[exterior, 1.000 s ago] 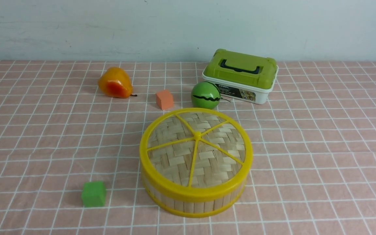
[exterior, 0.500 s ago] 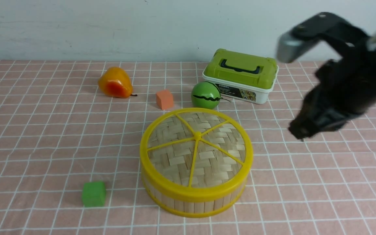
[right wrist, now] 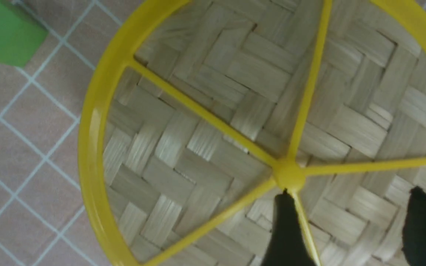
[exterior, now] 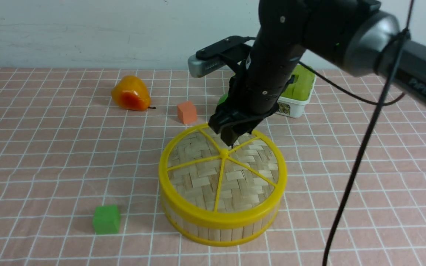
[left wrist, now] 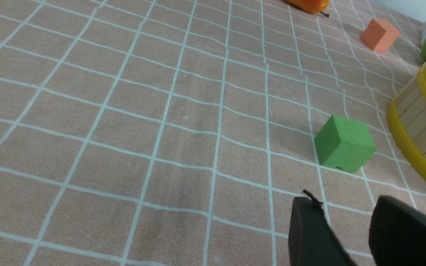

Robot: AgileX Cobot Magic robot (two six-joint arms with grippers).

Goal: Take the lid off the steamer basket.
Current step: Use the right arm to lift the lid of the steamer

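Note:
The lid (exterior: pixel 205 173), woven pale bamboo with a yellow rim, spokes and a centre knob (exterior: pixel 223 152), sits closed on the steamer basket (exterior: pixel 220 225) in the middle of the table. My right gripper (exterior: pixel 231 142) hangs just above the lid, a little behind the knob. In the right wrist view it (right wrist: pixel 351 194) is open and empty, with one fingertip (right wrist: pixel 285 197) right beside the knob (right wrist: pixel 288 175). My left gripper (left wrist: pixel 346 203) is open and empty, low over the cloth near the green cube (left wrist: pixel 344 147). The basket wall (left wrist: pixel 420 125) shows at that view's edge.
A green cube (exterior: pixel 105 219) lies left of the basket. An orange cube (exterior: pixel 186 112) and a pear (exterior: pixel 129 93) lie behind it. A white box with a green lid (exterior: pixel 298 92) stands at the back right, partly hidden by my right arm. A black cable (exterior: pixel 361 155) hangs to the right.
My right arm came into view from the right and swept left and down, so its gripper is now over the lid's centre. The lid and basket have not moved.

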